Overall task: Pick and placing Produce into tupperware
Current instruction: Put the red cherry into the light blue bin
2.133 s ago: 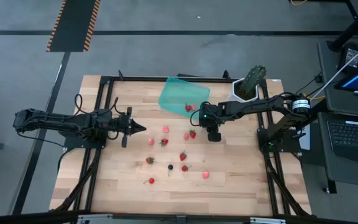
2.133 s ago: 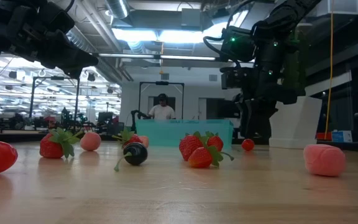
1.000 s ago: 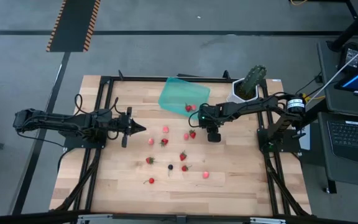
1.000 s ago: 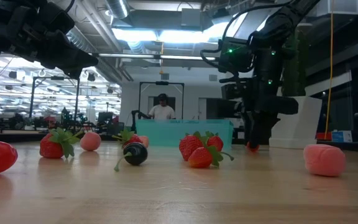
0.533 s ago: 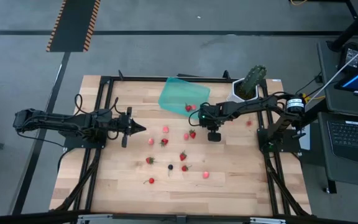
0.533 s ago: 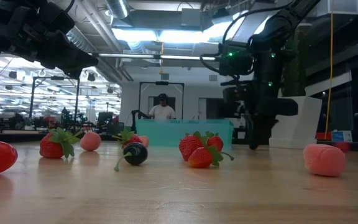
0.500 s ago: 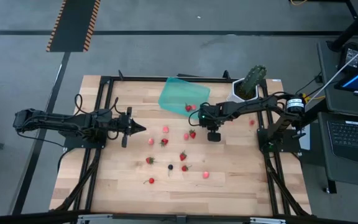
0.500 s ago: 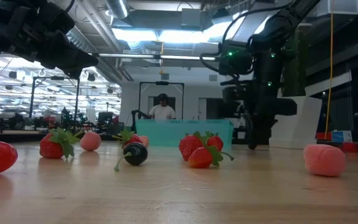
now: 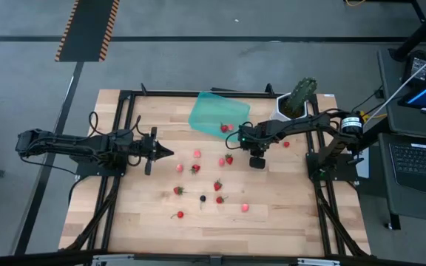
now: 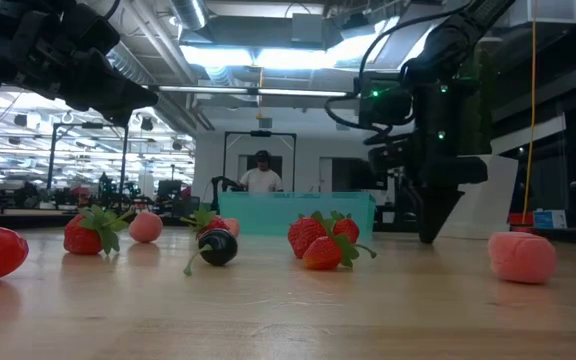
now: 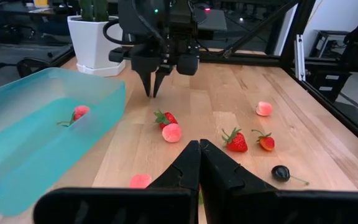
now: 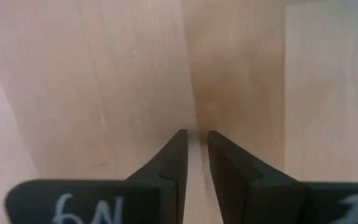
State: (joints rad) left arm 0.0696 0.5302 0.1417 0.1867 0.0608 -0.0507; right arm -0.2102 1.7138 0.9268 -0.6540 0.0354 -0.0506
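Observation:
The teal tupperware (image 9: 219, 114) lies at the table's far middle with one red and one pink berry (image 9: 224, 128) inside. Several red and pale pink berries, among them a strawberry (image 9: 228, 159) and a dark one (image 9: 203, 198), lie loose on the wood. One small red berry (image 9: 286, 144) lies alone to the right of my right gripper (image 9: 257, 162). That gripper points straight down on bare wood; its fingers (image 12: 196, 134) stand a narrow gap apart with nothing between them. My left gripper (image 9: 167, 153) waits at the left, shut and empty (image 11: 199, 148).
A white pot with a green plant (image 9: 293, 103) stands at the far right corner, close behind my right arm. A person (image 10: 261, 172) stands in the room beyond the table. Bare wood lies along the table's near edge (image 9: 213, 240).
My right gripper has closed its fingers on a small red berry at its tips. The berry has slipped out, rolled toward the table's right edge, then come back a little. The gripper has turned slightly about its own axis and holds nothing.

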